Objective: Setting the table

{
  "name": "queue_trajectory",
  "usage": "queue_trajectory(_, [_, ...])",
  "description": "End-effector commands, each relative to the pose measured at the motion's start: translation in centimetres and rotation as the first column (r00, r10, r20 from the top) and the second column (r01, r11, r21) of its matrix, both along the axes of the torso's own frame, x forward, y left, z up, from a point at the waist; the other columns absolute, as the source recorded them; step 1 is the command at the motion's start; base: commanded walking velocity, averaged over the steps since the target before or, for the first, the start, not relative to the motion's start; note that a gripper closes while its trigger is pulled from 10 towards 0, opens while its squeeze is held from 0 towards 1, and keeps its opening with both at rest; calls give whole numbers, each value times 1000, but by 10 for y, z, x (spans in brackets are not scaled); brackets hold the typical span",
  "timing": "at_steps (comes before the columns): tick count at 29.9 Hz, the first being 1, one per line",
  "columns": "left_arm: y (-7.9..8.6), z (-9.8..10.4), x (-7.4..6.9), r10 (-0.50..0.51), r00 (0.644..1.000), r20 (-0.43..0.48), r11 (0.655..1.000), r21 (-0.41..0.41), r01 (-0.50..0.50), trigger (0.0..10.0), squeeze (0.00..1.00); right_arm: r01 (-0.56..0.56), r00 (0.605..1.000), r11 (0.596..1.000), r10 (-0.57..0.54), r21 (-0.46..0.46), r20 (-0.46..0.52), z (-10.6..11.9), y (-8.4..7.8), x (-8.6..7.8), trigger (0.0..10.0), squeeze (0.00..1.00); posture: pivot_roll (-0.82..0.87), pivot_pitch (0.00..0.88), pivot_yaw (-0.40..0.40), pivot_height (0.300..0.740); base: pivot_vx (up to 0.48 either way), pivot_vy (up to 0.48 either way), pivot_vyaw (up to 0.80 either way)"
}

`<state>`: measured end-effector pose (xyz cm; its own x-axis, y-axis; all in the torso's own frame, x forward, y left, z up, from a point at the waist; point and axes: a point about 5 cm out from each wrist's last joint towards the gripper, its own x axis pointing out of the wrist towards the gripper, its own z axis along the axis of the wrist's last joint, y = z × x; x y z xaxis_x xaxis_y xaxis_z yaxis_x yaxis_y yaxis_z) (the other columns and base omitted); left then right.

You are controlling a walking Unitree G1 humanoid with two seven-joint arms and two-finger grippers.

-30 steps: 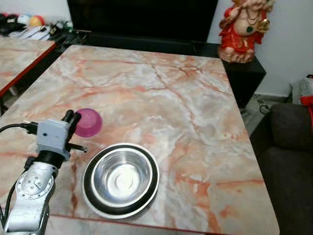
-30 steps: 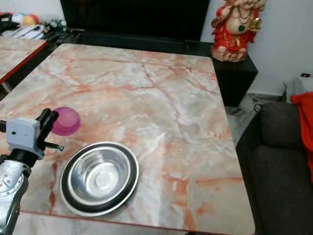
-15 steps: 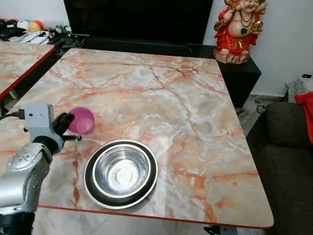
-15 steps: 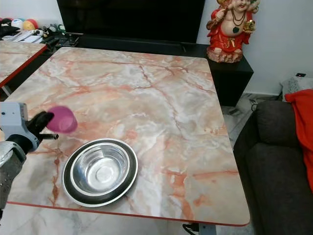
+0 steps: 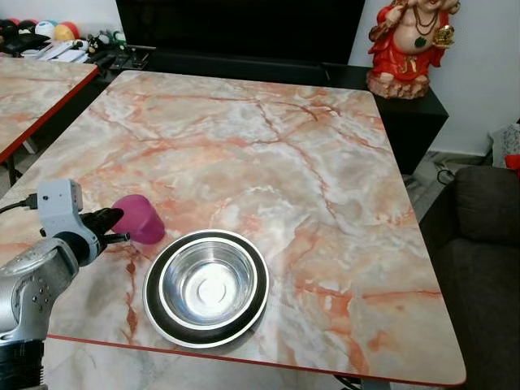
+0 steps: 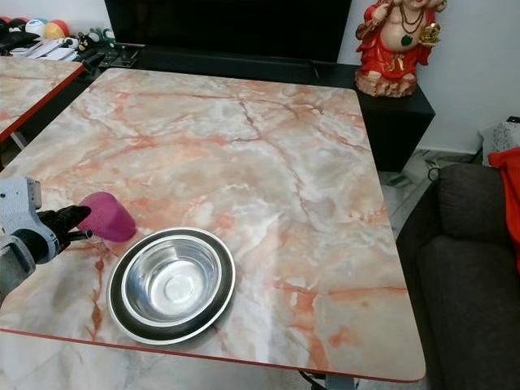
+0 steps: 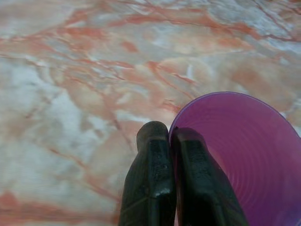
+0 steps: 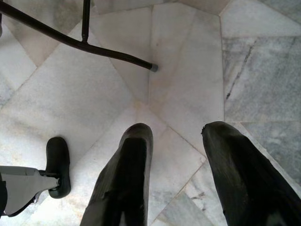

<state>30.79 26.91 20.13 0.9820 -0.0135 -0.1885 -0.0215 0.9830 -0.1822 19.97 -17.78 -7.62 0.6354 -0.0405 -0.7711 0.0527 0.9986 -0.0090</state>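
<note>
A pink plastic cup point(image 5: 138, 218) is tilted on its side just over the marble table point(image 5: 268, 154), at the table's near left. My left gripper point(image 5: 114, 223) is shut on the cup's rim; in the left wrist view the two black fingers point(image 7: 160, 183) pinch the purple-pink wall of the cup point(image 7: 240, 146). Right of the cup a steel bowl point(image 5: 207, 282) sits in a black-rimmed plate point(image 5: 156, 305) near the table's front edge. My right gripper point(image 8: 176, 136) hangs open over the pale tiled floor.
A red figurine point(image 5: 412, 45) stands on a dark cabinet beyond the table's far right corner. A dark sofa point(image 5: 487, 268) is at the right. A second marble table point(image 5: 32, 89) lies at the left. A table leg with a foot point(image 8: 94, 49) crosses the floor.
The cup has come down from above the table to just beside the plate, tilted over. The camera view has shifted slightly.
</note>
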Motion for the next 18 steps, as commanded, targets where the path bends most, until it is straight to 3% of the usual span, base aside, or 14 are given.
queue_trajectory(1, [-1,4,-1,2,1000,-5,1000,-4,-2,10000,0,8,1000,1000,-8,-4,-29,-4,-3,-8,10000,0,139,161,-42,740,0,0,0])
queue_trajectory(7, [-2,19,0,-9,1000,23,1000,4,9,10000,0,7,1000,1000,-7,-4,-29,-4,-3,-9,10000,0,144,162,-41,740,0,0,0])
queue_trajectory(18, [1,20,-1,-6,998,-68,1000,30,8,10000,0,5,999,1000,-5,-1,-33,-5,-3,-9,10000,0,145,161,-37,740,0,0,0])
